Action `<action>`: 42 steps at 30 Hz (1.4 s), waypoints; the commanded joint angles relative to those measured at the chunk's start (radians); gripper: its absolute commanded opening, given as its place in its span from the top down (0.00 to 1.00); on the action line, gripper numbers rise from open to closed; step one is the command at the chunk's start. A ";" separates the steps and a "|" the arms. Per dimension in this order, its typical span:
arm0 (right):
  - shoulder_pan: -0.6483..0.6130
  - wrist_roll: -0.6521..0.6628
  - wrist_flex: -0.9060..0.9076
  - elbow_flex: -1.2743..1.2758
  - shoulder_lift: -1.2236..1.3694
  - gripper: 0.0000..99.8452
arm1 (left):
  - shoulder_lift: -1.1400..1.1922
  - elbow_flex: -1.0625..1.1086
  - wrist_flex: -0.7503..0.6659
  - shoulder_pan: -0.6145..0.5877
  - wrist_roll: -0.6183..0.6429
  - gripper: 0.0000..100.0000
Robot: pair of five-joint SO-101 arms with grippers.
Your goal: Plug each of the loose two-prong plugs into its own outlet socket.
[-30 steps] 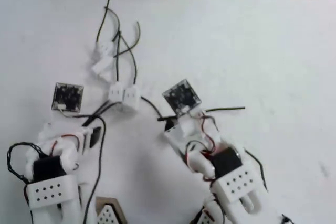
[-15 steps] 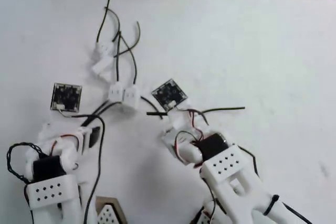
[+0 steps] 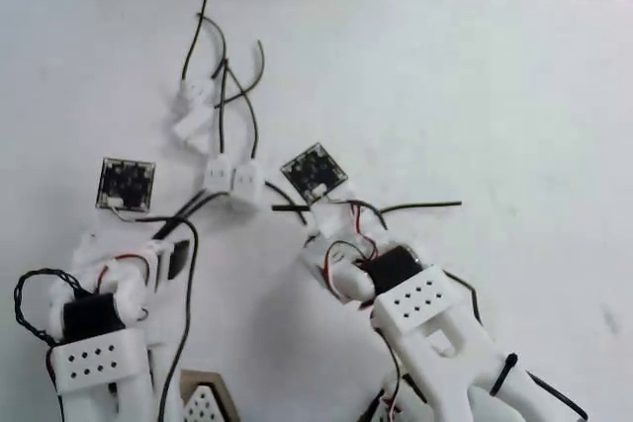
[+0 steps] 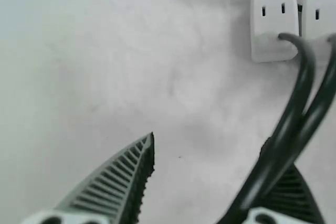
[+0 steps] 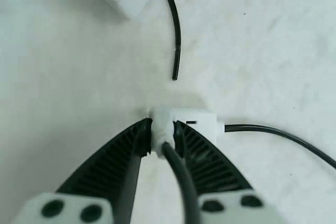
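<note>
Your right claw (image 5: 163,129) is clamped on a white plug (image 5: 181,121), just nearer the front edge than the middle of the tabletop (image 3: 495,96). Your left claw (image 4: 210,148) is spread wide and empty, facing two sockets (image 4: 273,17). Both show open slots, but I judge a plug is already seated in each.

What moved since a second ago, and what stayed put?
The right pincer, shut on a plug, slid left in the high view, toward the outlets. The black square ahead of it shifted left too. The left pincer, the outlets and the other square stayed put.
</note>
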 commanded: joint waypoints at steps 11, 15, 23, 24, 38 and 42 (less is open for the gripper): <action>-0.004 0.006 -0.021 0.026 0.002 0.98 | -0.012 -0.003 -0.018 -0.007 -0.006 0.69; -0.005 0.008 -0.027 0.037 0.007 0.98 | -0.012 -0.003 -0.018 -0.007 -0.006 0.69; -0.035 0.008 -0.054 0.023 0.133 0.98 | -0.012 -0.003 -0.018 -0.007 -0.006 0.69; -0.035 0.008 -0.053 0.023 0.131 0.98 | -0.012 -0.003 -0.018 -0.007 -0.006 0.69; -0.033 0.009 -0.090 -0.015 0.300 0.98 | -0.012 -0.003 -0.018 -0.007 -0.008 0.69; -0.030 0.040 -0.090 -0.015 0.300 0.98 | -0.012 -0.003 -0.018 -0.007 -0.008 0.69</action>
